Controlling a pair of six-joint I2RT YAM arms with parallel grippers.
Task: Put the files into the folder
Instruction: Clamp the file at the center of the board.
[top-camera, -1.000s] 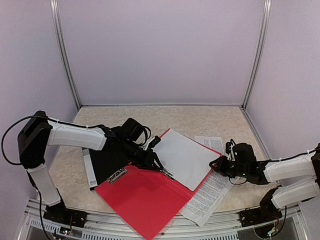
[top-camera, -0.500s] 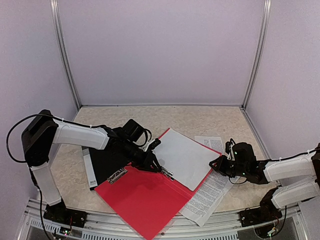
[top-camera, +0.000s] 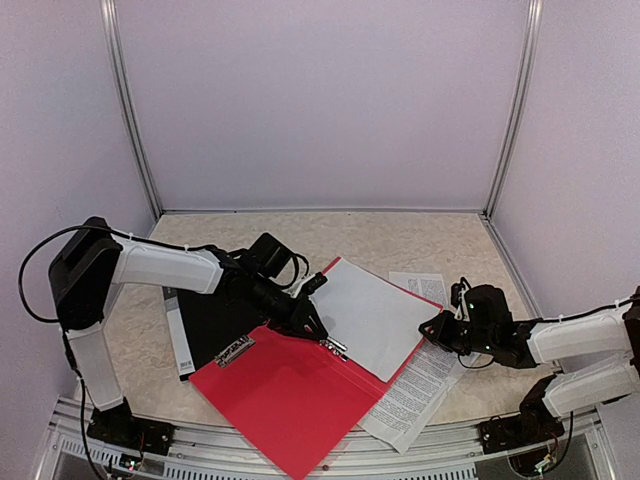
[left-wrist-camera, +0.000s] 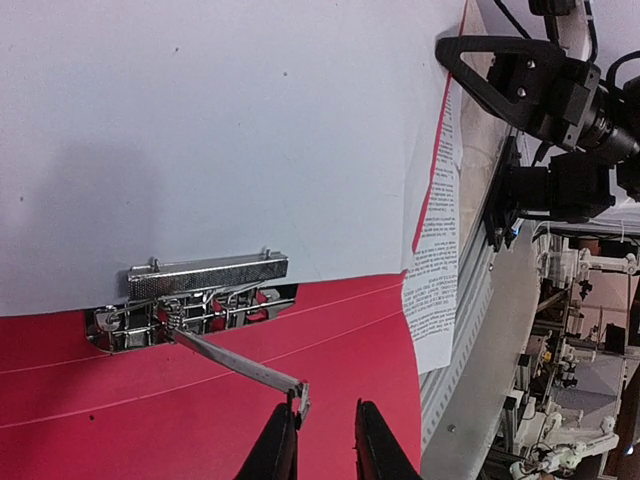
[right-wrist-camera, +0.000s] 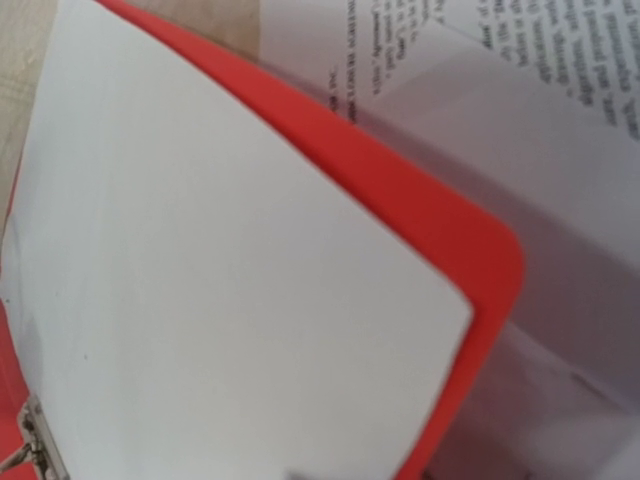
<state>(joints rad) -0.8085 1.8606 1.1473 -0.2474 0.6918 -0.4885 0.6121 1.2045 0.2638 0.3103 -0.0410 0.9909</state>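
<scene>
An open red folder (top-camera: 280, 400) lies on the table with a blank white sheet (top-camera: 370, 310) on its right half. The sheet's near edge sits under the metal clip (left-wrist-camera: 205, 275). The clip's lever (left-wrist-camera: 235, 365) stands raised, and its tip touches the inner face of one finger of my left gripper (left-wrist-camera: 325, 440). That gripper's jaws are narrowly open, with a gap beside the lever. A printed sheet (top-camera: 415, 395) lies partly under the folder's right edge. My right gripper (top-camera: 430, 328) is at the folder's right corner (right-wrist-camera: 480, 300). Its jaws are hidden.
A black folder (top-camera: 215, 320) with a white spine strip (top-camera: 178, 340) lies left of the red one. A second metal clip (top-camera: 235, 350) sits at their border. The table's front rail (top-camera: 330, 455) runs just below the folder's corner. Side walls stand close on both sides.
The left gripper's jaws have narrowed around the tip of the clip lever and the left arm has shifted slightly. The right arm, folder and sheets have stayed put.
</scene>
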